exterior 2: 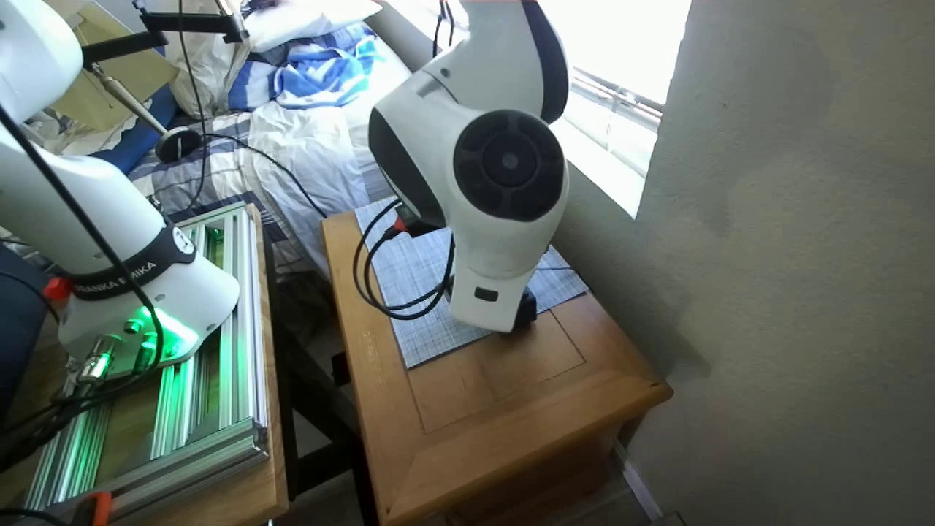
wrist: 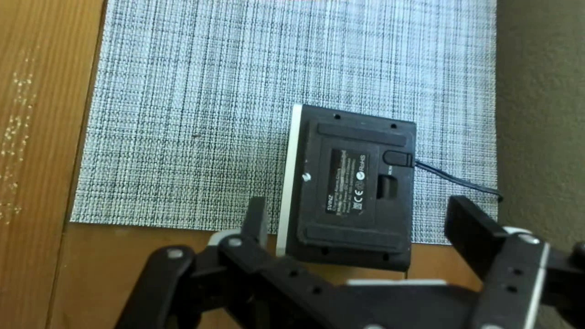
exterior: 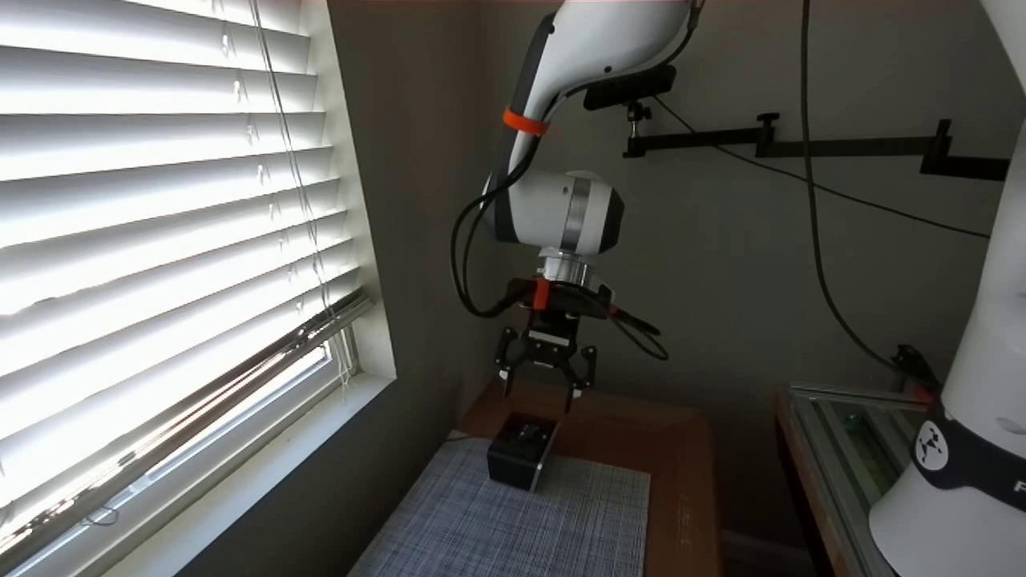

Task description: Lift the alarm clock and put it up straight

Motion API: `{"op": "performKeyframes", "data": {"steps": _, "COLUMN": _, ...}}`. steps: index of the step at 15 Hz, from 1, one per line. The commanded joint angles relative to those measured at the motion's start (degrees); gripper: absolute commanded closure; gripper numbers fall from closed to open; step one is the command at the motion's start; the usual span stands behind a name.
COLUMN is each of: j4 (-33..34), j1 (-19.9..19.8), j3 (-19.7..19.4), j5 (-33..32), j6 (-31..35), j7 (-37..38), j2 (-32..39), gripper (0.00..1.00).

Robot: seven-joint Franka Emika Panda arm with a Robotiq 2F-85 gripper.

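Looks Light, Stiff and Upside Down

Dim indoors, with a plain wall [exterior 2: 789, 256] alongside, a rumpled bed [exterior 2: 299, 153] nearby and strong daylight through slatted blinds [exterior: 160, 152]. Beside the wall, a smooth-looking wooden table [exterior 2: 497, 387]; on top, a woven mat [wrist: 196, 114], likely the grippier surface. Overhead, in an exterior view, a gripper [exterior: 538, 398], spread wide, pinching nothing, touching nothing. Below, the clock [wrist: 349, 188]: apparently straddling the mat's edge, near the corner by the wall, mostly on weave, one end over bare wood. Probably a rigid plastic box, easy to lift, hard to crush. Along one side, a pale face [wrist: 289, 178], perhaps slick and easily scratched. Upward, a label [wrist: 346, 183] and two likely feet [wrist: 361, 134], so presumably bottom-up, needing a half turn. From the back, a thin cord [wrist: 450, 177] toward the wall, possibly a drag on that turn. Take hold toward the bare-wood end, clear of the cord; better, by the two plain ends, sparing the face. Set down feet first on the mat.
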Motion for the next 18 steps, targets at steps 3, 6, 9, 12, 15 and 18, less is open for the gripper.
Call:
{"op": "performKeyframes", "data": {"steps": 3, "j4": 6.81, "j1": -1.22, "j3": -1.26, "j5": 6.58, "j6": -6.98, "j7": -4.15, "j2": 7.47, "gripper": 0.0}}
{"op": "performKeyframes", "data": {"steps": 6, "j4": 9.32, "j1": -1.3, "j3": -2.47, "j5": 6.51, "j6": -10.68, "j7": -3.51, "j2": 10.07, "gripper": 0.0}}
{"op": "performKeyframes", "data": {"steps": 9, "j4": 11.04, "j1": -1.39, "j3": -3.66, "j5": 6.21, "j6": -12.91, "j7": -3.33, "j2": 11.63, "gripper": 0.0}}
{"op": "performKeyframes", "data": {"steps": 12, "j4": 12.41, "j1": -1.37, "j3": -4.78, "j5": 5.54, "j6": -14.52, "j7": -2.86, "j2": 12.8, "gripper": 0.0}}
{"op": "performKeyframes", "data": {"steps": 15, "j4": 13.73, "j1": -1.44, "j3": -5.48, "j5": 5.44, "j6": -15.42, "j7": -2.83, "j2": 14.06, "gripper": 0.0}}
{"op": "performKeyframes", "data": {"steps": 18, "j4": 15.08, "j1": -1.65, "j3": -5.74, "j5": 5.3, "j6": -16.38, "j7": -2.82, "j2": 15.33, "gripper": 0.0}}
